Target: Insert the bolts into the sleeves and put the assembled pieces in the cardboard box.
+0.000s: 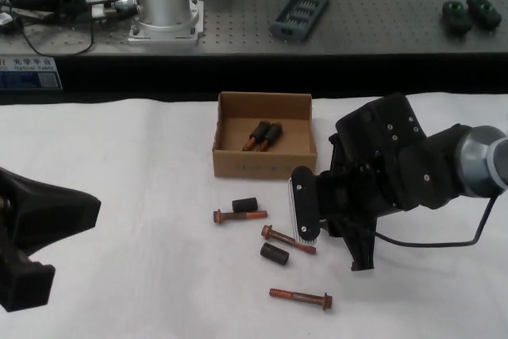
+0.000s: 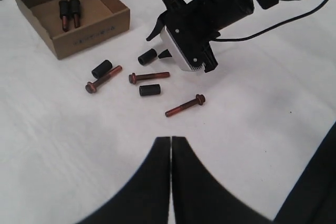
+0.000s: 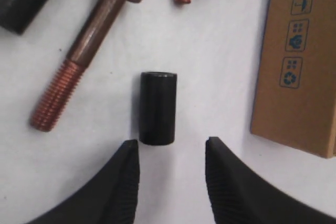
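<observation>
Bench under a white cloth (image 1: 119, 156), with a perforated metal table (image 1: 357, 29) lying beyond. My right claw (image 3: 170, 156) is hanging low over a loose sleeve (image 3: 158, 107). Its fingers are apart, flanking the sleeve's near end without touching, so closing should, I judge, be pinching its sides. The sleeve is lying flat on the cloth: short, black, smooth, bore showing at the far end. A coppery flanged bolt (image 3: 86, 51) is lying just beside it. The cardboard box (image 3: 299, 61) is sitting near on the other side, with two assembled pieces (image 1: 263, 135) resting inside. My left claw (image 2: 171, 145) is hanging well apart from the parts, fingers together, holding nothing.
</observation>
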`<state>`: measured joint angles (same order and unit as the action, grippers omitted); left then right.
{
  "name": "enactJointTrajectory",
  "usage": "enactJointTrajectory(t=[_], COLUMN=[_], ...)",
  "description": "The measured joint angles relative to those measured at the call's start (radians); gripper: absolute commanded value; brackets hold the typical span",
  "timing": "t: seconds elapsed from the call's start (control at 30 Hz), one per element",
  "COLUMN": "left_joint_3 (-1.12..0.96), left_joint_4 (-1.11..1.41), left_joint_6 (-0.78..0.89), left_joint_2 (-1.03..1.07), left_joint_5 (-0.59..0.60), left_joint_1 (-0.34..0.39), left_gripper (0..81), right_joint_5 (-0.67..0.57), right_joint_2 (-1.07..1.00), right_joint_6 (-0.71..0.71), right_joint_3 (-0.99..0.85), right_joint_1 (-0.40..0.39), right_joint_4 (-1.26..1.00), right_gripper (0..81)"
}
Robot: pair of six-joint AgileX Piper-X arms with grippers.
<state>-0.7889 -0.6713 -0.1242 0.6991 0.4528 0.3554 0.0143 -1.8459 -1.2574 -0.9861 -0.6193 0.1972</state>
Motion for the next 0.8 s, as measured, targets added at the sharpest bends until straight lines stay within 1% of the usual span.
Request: enactJointTrajectory(t=[0.1,0.33,0.57,0.8], left_joint_3=[0.002,0.014,0.014,0.014], left_joint_4=[0.002,0.002,0.002,0.002], left_joint_6=[0.0,0.0,0.0,0.0], left_joint_2=[0.009,0.034,0.039,0.039], left_joint_5=[0.0,0.0,0.0,0.0], left_joint_1=[0.0,0.0,0.0,0.0], left_gripper=[0.7,0.7,0.7,0.7], right_joint_5=[-0.007,-0.014,-0.069,-0.077], right_joint_2=[0.0,0.0,0.0,0.0], right_joint_6=[0.008,0.01,0.014,0.014], right_joint_3=[0.0,0.0,0.0,0.0], right_joint_1=[0.0,0.0,0.0,0.002], right_joint_4=[0.0,0.0,0.0,0.0], right_gripper=[25.1,25.1,25.1,25.1])
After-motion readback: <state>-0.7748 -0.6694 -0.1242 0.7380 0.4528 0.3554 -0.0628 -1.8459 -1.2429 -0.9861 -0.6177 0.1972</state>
